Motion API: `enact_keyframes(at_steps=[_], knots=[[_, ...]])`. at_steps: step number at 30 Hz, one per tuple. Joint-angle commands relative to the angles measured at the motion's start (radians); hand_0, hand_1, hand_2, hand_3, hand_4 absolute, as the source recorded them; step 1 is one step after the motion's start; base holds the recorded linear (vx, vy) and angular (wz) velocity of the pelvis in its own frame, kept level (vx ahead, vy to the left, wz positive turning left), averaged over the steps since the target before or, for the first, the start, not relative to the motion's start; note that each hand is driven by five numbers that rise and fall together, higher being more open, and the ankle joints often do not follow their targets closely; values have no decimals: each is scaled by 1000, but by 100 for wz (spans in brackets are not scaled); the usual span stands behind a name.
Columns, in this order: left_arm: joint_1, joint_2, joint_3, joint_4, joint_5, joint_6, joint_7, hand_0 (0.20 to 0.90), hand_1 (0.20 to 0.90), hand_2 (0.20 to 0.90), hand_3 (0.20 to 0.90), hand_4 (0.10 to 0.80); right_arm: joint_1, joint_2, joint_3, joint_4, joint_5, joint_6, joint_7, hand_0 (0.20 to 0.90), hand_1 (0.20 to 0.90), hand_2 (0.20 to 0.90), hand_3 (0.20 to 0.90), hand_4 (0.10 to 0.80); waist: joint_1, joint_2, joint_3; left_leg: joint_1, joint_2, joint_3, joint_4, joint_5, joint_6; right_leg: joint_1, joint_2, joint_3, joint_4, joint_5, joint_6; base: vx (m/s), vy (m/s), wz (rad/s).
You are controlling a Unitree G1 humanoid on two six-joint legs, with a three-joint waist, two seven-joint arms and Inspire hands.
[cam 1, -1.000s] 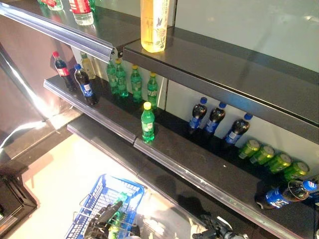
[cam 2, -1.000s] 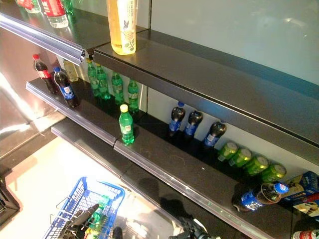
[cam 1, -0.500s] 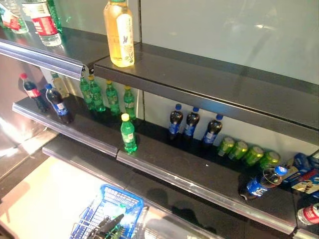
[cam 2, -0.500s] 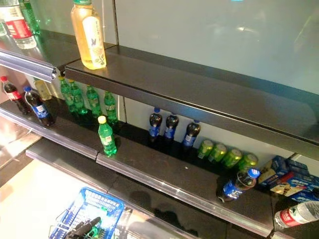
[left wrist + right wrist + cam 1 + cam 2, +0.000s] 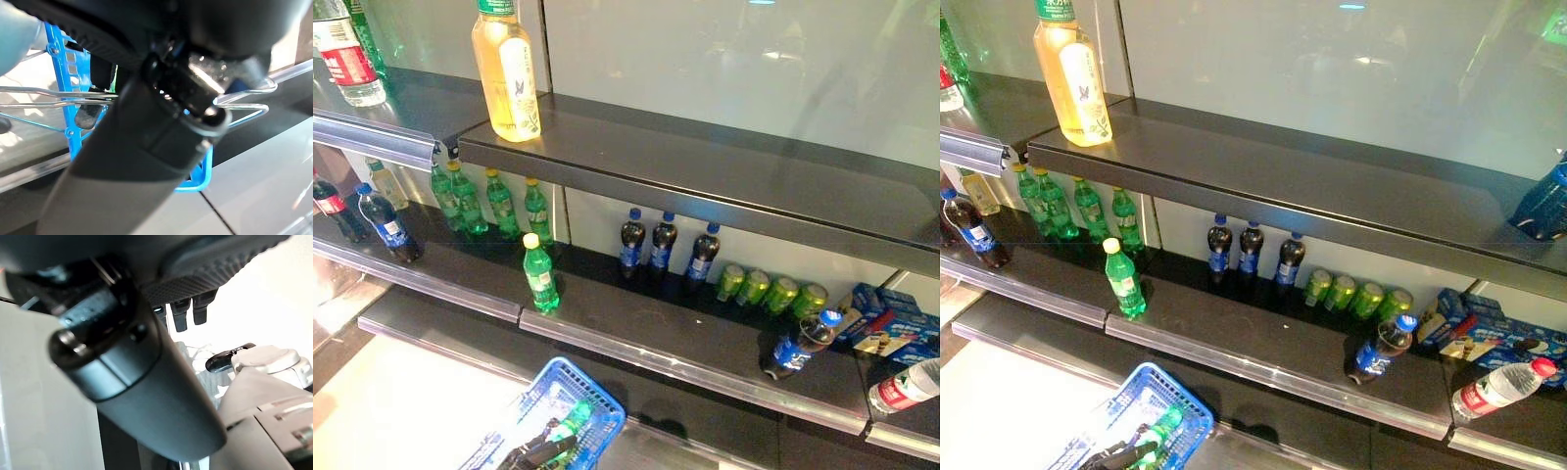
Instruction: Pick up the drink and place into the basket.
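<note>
Down at about 7 o'clock in the left eye view, a blue basket (image 5: 570, 394) hangs below the shelving, and the robot's left hand (image 5: 540, 452) shows as a dark shape at its wire handles (image 5: 244, 100); the left wrist view shows the hand's fingers hooked around those handles, so the hand is closed on the basket's handle. A green drink bottle (image 5: 1157, 429) with a green cap lies inside the basket, just beside that hand. The right hand (image 5: 142, 382) appears only in its own wrist view, very close, with short dark fingertips (image 5: 185, 316) past the thumb; whether it is spread or curled cannot be told, and nothing shows in its grasp. On the middle shelf (image 5: 705, 343), a single green bottle with a yellow cap (image 5: 539, 273) stands upright near the front edge, at roughly 12 o'clock from the basket and well apart from both hands. Behind it, toward 10 o'clock, a row of green bottles (image 5: 489, 201) stands at the back. Three dark cola bottles with blue caps (image 5: 666, 247) stand upright toward 2 o'clock from the basket, then a group of green cans (image 5: 770, 292) lies further right, and one dark bottle (image 5: 800, 346) stands upright near them. On the top shelf (image 5: 1332, 196), a tall yellow tea bottle (image 5: 507, 70) stands upright at about 11 o'clock.
</note>
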Motion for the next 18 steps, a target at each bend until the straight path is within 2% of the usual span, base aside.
enact_keyframes(at_steps=[1,18], knots=[[-73,43,14,0,47,-88,-70,300,300,300,200,100,-99,-62,-14,43,43,-44,-14,900,900,900,900,800,45,87,37,58,-47,-29,8,-114,24,-35,37,-72,5,53,-1,-25,-7,-6],[-83,37,4,7,55,-89,-75,300,300,300,200,100,-104,-54,0,53,38,-54,-15,900,900,900,900,800,46,85,31,55,-46,-32,8,-113,25,-38,44,-70,9,46,-8,-4,-3,-4]])
